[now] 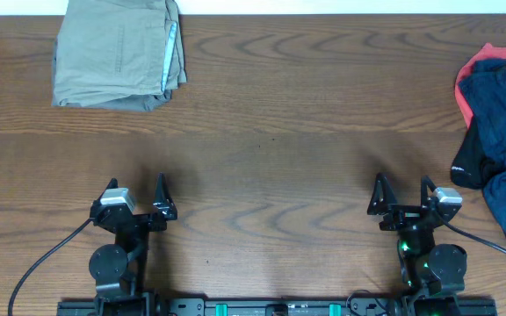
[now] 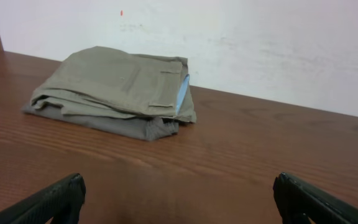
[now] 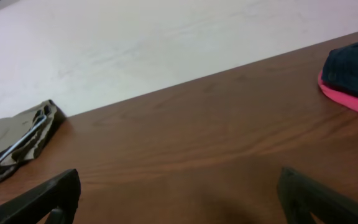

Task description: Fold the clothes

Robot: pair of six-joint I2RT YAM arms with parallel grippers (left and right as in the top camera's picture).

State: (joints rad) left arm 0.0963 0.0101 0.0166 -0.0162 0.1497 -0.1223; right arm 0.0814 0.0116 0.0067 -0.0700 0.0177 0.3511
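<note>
Left gripper [image 1: 136, 182] at 7 o'clock of table [image 1: 262, 132], jaws spread wide, holding nothing, fingers pointing to 12. Right gripper [image 1: 402, 180] at 5 o'clock, same state: wide apart, empty. Shorts [image 1: 503, 123] at 3 o'clock edge, crumpled, not folded (partly cut off by frame), near right gripper, off its 2 o'clock, not touching. Red garment [image 1: 474, 68] peeks from under shorts at their 10 o'clock. Black garment [image 1: 466, 165] touches shorts at their 8 o'clock. Khaki garment [image 1: 117, 53], folded, pale blue edge showing, at 11 o'clock.
</note>
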